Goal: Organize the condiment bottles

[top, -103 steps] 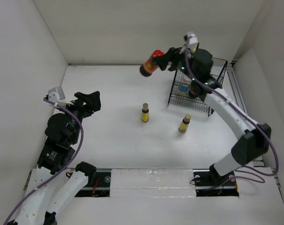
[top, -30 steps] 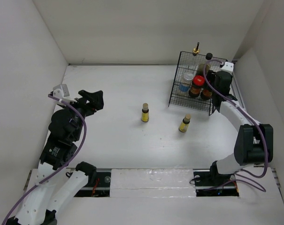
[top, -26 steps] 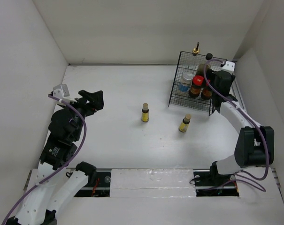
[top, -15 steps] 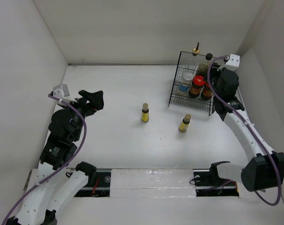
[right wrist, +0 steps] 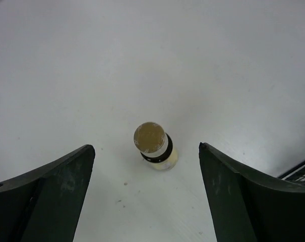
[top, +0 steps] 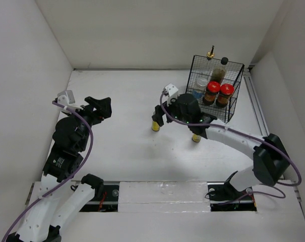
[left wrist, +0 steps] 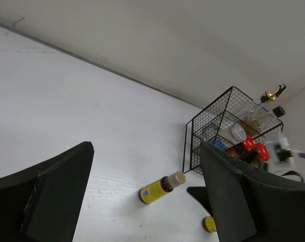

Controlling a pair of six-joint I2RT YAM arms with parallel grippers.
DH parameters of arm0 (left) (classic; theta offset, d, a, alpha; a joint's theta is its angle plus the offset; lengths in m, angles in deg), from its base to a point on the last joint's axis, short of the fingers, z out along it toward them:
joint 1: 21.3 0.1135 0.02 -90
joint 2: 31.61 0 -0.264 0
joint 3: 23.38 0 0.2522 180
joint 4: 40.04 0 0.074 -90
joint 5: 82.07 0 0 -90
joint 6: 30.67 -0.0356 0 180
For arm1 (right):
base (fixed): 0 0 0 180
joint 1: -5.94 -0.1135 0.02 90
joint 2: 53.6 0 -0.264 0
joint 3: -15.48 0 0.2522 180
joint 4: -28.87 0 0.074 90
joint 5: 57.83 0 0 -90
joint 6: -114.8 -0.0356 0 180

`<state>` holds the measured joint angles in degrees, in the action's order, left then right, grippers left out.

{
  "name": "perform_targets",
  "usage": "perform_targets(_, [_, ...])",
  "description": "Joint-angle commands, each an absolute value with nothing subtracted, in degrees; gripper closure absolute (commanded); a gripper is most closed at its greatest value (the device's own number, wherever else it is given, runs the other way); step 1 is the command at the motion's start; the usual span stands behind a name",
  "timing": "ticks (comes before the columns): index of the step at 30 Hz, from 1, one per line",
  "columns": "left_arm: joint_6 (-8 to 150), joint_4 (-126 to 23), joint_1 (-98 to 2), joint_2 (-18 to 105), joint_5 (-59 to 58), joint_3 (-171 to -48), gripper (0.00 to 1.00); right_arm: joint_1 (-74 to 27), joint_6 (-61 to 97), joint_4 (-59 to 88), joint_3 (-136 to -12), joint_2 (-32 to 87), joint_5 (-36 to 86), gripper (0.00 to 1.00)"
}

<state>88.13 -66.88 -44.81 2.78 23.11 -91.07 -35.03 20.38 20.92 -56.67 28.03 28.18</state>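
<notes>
Top external: black wire basket (top: 236, 85) holds two red-lidded jars (top: 211, 89); left pincer (left wrist: 146, 146) and right pincer (right wrist: 145, 147) gape empty.

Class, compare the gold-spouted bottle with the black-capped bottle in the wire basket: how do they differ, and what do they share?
The gold-spouted bottle ends in a thin gold pourer; the black-capped bottle has a round black cap. The gold-spouted bottle is clear; the black-capped bottle looks dark. The gold-spouted bottle's tip stands higher than the black-capped bottle's cap. Both stand upright, side by side, at the back of the black wire basket.
</notes>
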Motion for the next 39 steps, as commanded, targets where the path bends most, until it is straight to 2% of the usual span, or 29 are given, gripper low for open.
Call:
perform_targets(1, [87.9,-64.35,-44.59,3.2,22.7,-91.19,0.19,-36.15,21.46,21.09,-58.74,32.0,26.28,0.1])
perform_targets(4, [87.9,-64.35,-44.59,3.2,22.7,-91.19,0.19,-36.86,21.46,21.09,-60.59,36.31,28.38,0.1])
perform_targets(7, [87.9,-64.35,-44.59,3.2,22.18,-91.19,0.19,-36.86,21.46,22.49,-62.35,39.56,30.32,0.15])
perform_targets(8, [87.9,-64.35,-44.59,3.2,22.17,-91.19,0.19,-36.86,20.85,23.19,-62.35,40.09,30.32,0.26])
perform_targets(10, [87.9,-63.82,-44.59,3.2,22.17,-91.19,0.19,-36.86,20.32,24.69,-62.97,41.41,30.85,0.39])
perform_targets(12, [87.9,-64.43,-44.59,3.2,22.17,-91.19,0.19,-37.38,19.79,26.18,-62.97,42.02,30.85,0.4])
perform_targets(14, [87.9,-64.44,-44.59,3.2,22.17,-91.19,0.19,-37.39,19.79,26.72,-63.58,42.82,30.85,0.49])
perform_targets(15, [87.9,-63.91,-44.59,3.2,22.17,-91.19,0.19,-38.08,19.79,26.72,-64.19,42.82,31.72,0.58])
perform_targets(19, [87.9,-63.91,-44.59,3.72,21.64,-91.19,0.19,-38.62,19.26,27.24,-64.2,38.97,34.71,0.7])
perform_targets(24, [87.9,-63.91,-44.59,3.72,21.64,-91.19,0.19,-37.48,20.31,27.24,-61.57,29.39,39.19,0.74])
perform_targets(29, [87.9,-63.91,-44.59,3.72,21.03,-91.19,0.19,-28.7,19.8,25.23,-58.67,17.1,39.82,0.74])
perform_targets(34, [87.9,-63.91,-44.59,3.72,21.03,-91.19,0.19,-19.91,18.74,22.5,-57.96,13.21,38.42,0.74])
perform_targets(39, [87.9,-63.91,-44.59,3.72,21.03,-91.19,0.19,-12.8,18.74,22.5,-57.34,14.6,36.39,0.74])
